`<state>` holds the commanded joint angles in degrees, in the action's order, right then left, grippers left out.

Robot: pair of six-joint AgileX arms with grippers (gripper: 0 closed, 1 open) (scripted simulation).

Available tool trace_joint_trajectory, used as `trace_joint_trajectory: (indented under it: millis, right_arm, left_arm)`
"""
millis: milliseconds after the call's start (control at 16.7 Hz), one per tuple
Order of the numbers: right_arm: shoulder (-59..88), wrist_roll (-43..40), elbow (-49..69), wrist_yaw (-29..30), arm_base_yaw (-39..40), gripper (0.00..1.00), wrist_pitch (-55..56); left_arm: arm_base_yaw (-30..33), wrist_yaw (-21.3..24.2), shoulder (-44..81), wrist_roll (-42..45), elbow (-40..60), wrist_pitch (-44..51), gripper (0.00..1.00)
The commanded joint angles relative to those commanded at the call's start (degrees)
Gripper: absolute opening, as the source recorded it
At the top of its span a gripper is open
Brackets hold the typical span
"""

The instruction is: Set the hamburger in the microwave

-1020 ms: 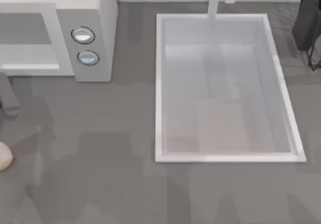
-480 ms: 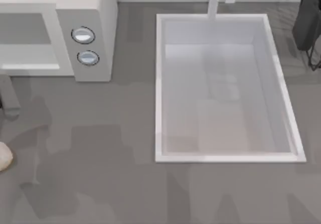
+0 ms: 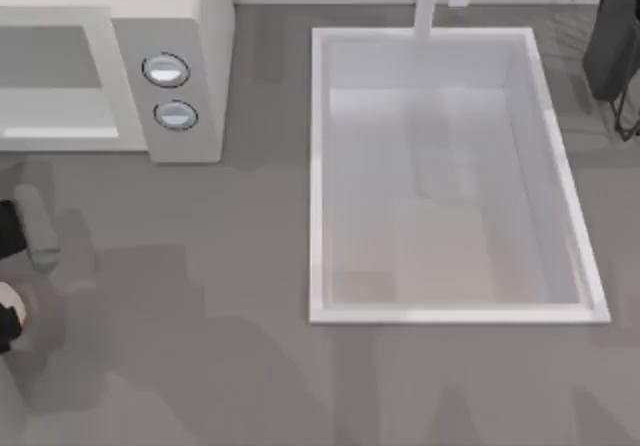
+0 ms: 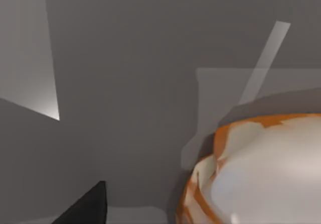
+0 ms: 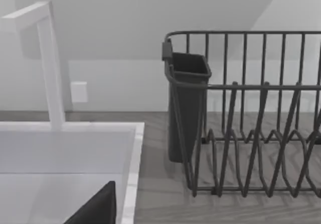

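The gray table (image 3: 240,266) is the biggest thing I see from the top. Next is the white sink (image 3: 318,166) on the right side, with a tap (image 3: 428,1) at its back. Then comes the microwave (image 3: 180,26) at the back left, its wide front hole facing me and two round knobs (image 3: 166,70) beside it. A dark dish rack (image 5: 251,113) with a cup holder stands past the sink at the far right.

My left claw (image 3: 15,266) is at the left edge of the top view, in front of the microwave. The hamburger (image 4: 261,174) sits right under it. I cannot tell if the claw is open or closed.

What could go wrong? I think the claw may come down off the middle and push the bun aside. A hard squeeze could also squash the soft layers. Later the bun could bump the microwave's front wall if I lift it too low.

The left wrist view shows the bun's orange and white layers up close. The top view shows only a tiny bit of it at the edge. The right wrist view shows the rack's wires well.
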<state>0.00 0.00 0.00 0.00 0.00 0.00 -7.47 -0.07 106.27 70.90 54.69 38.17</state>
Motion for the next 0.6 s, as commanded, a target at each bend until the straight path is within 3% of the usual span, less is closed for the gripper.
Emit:
trace_joint_trajectory:
  millis: [300,600]
  right_arm:
    - [0.00,0.00,0.00,0.00,0.00,1.00,0.00]
    - [0.00,0.00,0.00,0.00,0.00,1.00,0.00]
  left_arm:
    - [-0.02,0.00,0.92,0.02,-0.98,-1.64,1.00]
    - [-0.02,0.00,0.92,0.02,-0.98,-1.64,0.62]
